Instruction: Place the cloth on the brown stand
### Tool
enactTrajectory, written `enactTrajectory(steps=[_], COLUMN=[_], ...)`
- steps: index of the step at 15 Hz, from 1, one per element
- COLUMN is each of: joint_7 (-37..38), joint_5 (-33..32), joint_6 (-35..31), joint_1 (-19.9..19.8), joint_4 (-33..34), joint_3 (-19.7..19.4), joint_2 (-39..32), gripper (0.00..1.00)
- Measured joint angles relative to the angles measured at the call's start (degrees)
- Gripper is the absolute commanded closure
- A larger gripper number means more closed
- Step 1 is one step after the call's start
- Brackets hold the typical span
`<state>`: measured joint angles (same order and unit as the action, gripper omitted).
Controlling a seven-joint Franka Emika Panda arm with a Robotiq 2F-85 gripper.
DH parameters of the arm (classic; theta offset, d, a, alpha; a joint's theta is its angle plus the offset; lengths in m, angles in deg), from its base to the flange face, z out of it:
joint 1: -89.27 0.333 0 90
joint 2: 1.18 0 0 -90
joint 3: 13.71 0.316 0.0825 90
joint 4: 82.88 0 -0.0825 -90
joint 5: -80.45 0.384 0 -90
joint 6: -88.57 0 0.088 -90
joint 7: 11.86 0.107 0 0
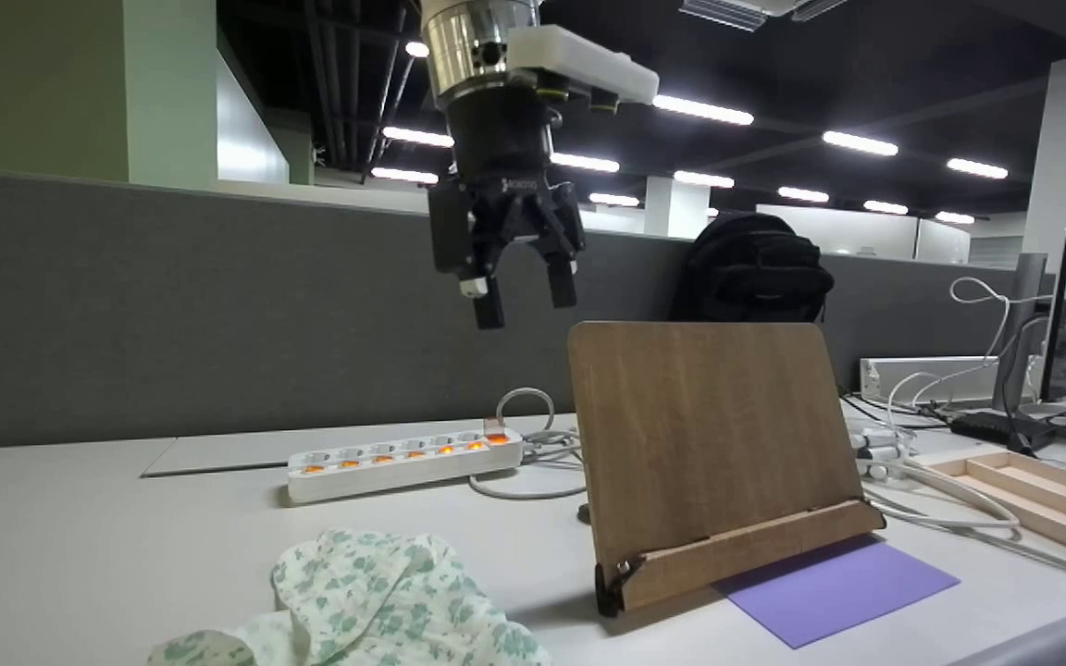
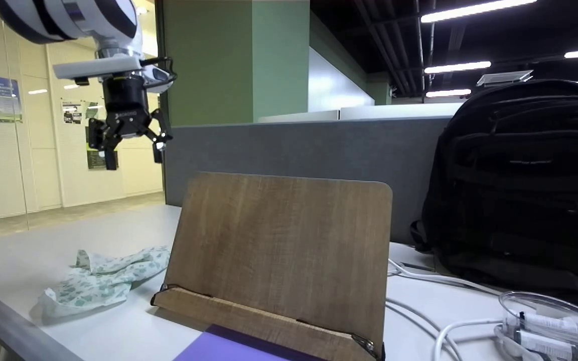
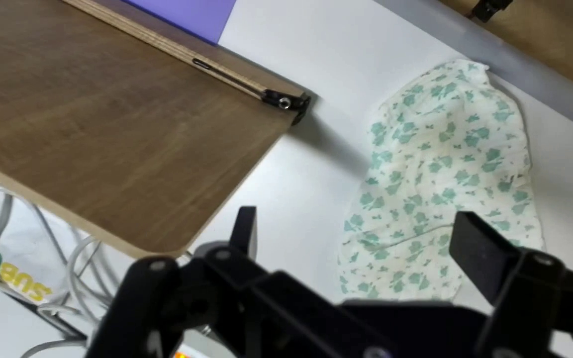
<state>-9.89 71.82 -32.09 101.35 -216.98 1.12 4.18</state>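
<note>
Claw stands wide, holding nothing, high above the table. Cloth lies rumpled on the table, beside the stand but apart from it. The step in hand appears to be the grasp: centre over a raised fold, descend straight, and pinch a generous gather, keeping clear of the stand's edge. Lifting above the stand's top before crossing should prevent a bump. A sheet lies at the stand's foot.

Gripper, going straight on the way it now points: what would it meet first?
Probably the cloth, at its edge: in the wrist view, that edge and white table show between the open jaws of the gripper. Depth is unclear; the table might come first.
</note>
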Motion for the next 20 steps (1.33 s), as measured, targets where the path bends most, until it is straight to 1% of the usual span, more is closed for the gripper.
enactTrajectory(steps=[3,6,8,13,16,20], joint_7=[0.08,0.60,0.62,0.38,0.38,0.47], joint_5=[0.96,1.63,2.05,1.94,1.93,1.61], joint_6=[-1.73,-2.71,-3.38,-3.74,-6.25,-10.33], joint_1=[2.05,3.29,3.33,3.39,3.96,4.70], joint_4=[-2.28,-2.99,-2.89,-3.08,-4.02,-4.79], joint_3=[1.34,1.93,1.89,1.88,1.98,1.99], joint_2=[-2.90,-5.88,-7.26,-7.85,-9.46,-13.49], gripper=[0.00,0.00,0.00,0.00,0.00,0.00])
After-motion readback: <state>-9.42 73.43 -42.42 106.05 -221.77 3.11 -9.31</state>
